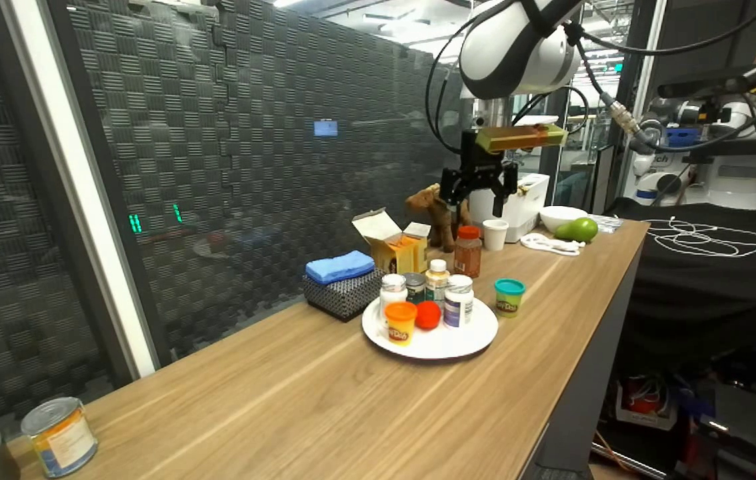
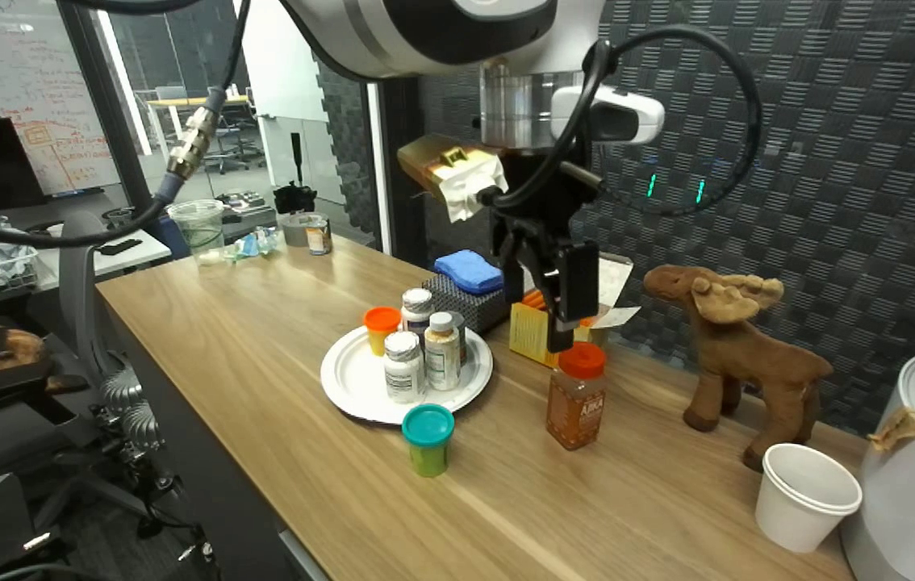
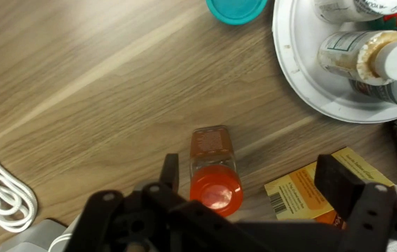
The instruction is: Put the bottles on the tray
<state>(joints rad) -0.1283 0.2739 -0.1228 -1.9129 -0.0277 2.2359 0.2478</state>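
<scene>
The gripper (image 3: 249, 173) has its fingers spread wide, clasping nothing, above the red-capped bottle (image 2: 574, 411). That spread looks meant to let a finger pass down either side of the cap, which the wrist view shows closer to one of them. The bottle stands upright on the counter (image 1: 285, 427), off the tray (image 1: 431, 349) and nearer the wall-side edge than the room-side one; fetching it is, I judge, the step in hand. On the tray, two white bottles (image 1: 459, 312), a tan-shouldered bottle (image 2: 442, 363) and a dark jar (image 1: 414, 288) stand bunched, perhaps to save room, along with an orange-lidded tub (image 1: 401, 327) and a red ball (image 1: 428, 316). A teal-lidded tub (image 2: 428, 442) stands just outside the rim, towards the room-side edge; whether it counts as a bottle I cannot tell. Along the wall-side edge come an open yellow carton (image 1: 401, 257), a black box (image 1: 341, 297) carrying a blue cloth (image 1: 340, 266), and a toy moose (image 2: 748, 355).

The red-capped bottle is square-sided, its flat faces likely to suit the fingers better than a round body. The tray is thin and round with a low raised rim; the black box looks mesh-like, the blue cloth soft, the toy moose plush, the counter streaky wood grain.
</scene>
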